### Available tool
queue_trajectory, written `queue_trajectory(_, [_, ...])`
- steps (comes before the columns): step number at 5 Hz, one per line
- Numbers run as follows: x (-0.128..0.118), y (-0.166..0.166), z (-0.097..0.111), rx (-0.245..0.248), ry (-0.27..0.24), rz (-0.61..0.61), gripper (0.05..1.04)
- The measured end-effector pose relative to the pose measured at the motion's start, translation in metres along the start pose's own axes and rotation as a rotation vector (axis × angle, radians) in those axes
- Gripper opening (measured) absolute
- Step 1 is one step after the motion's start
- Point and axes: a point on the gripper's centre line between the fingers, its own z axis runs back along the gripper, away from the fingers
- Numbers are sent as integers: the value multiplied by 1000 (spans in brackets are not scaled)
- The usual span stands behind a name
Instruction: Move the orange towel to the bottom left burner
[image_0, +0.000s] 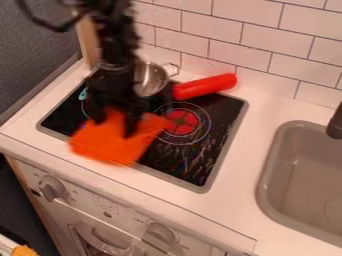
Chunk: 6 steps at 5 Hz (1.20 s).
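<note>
Camera view: high, front side of desk (250, 156) | faces down aslant toward tiled wall (257, 37) | close; whole stovetop (226, 107), sink (287, 172) cut at right

The black arm (116, 47) hangs in at the far left, its gripper (115, 125) pointing down, 2 jaws standing apart.
</note>
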Motion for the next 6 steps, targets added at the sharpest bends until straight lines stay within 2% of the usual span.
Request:
queue_trajectory(1, [-8,21,-2,-39,-28,32,1001])
queue_trajectory(2, [-22,49,-7,-60,-28,111,1001])
queue_trajectory(3, [-16,40,-4,-58,-37,56,1001])
queue_trajectory(4, [-4,33,42,-25,-191,-31,1001])
queue_trajectory(5, [4,27,72,-42,-302,-135,1001])
queue_trajectory(6, [7,22,80,-48,-309,-170,1001])
